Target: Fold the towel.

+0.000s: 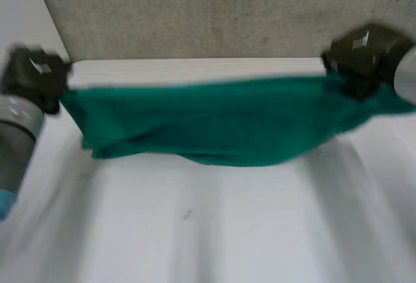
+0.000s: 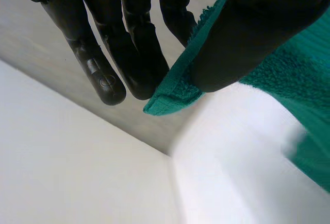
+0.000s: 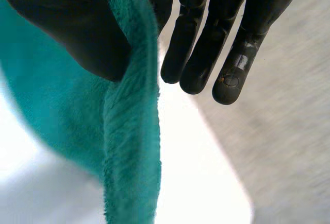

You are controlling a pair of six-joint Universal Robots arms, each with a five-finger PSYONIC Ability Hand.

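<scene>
A green towel point(image 1: 214, 123) hangs stretched between my two hands above the white table point(image 1: 214, 231), its lower edge sagging. My left hand point(image 1: 36, 75) holds the towel's left top corner; in the left wrist view the thumb point(image 2: 258, 33) pinches the towel corner point(image 2: 172, 92) against the fingers point(image 2: 129, 44). At the right top corner is my right hand point(image 1: 361, 55). There the thumb point(image 3: 72, 28) presses the towel's edge point(image 3: 131, 131) against the fingers point(image 3: 206, 44).
A grey wall panel point(image 1: 195, 10) rises behind the table's far edge. Bare white tabletop lies below and in front of the hanging towel.
</scene>
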